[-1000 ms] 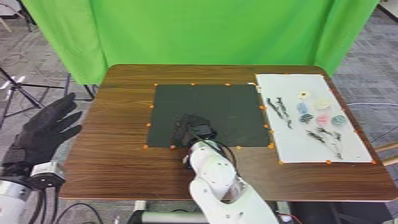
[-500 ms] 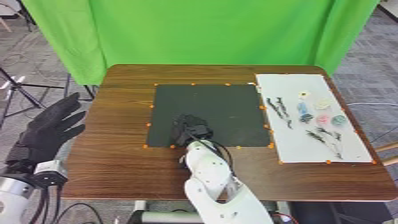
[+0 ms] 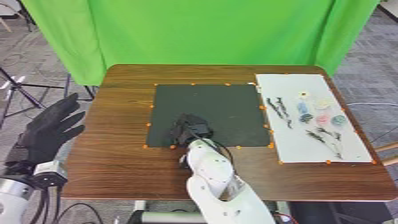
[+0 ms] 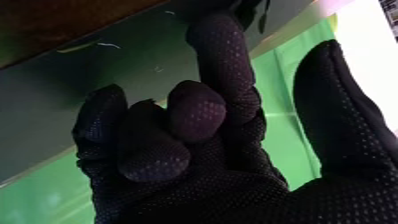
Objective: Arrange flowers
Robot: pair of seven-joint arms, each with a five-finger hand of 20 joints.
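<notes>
Flowers (image 3: 338,120) lie on white paper (image 3: 298,150) (right hand's (image 3: 190,129) thumb apart from its fingers (image 4: 226,60)).

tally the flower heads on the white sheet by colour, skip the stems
yellow flower: 1
cream flower: 1
pale blue flower: 1
pink flower: 1
dark green flower: 1
teal flower: 1
total: 6

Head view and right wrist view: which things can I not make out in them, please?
Head view: petals of the flowers, too small.
Head view: dark mat beneath the right robot hand, hidden by it.
Right wrist view: a dark shape, cut off by the picture's edge.
</notes>
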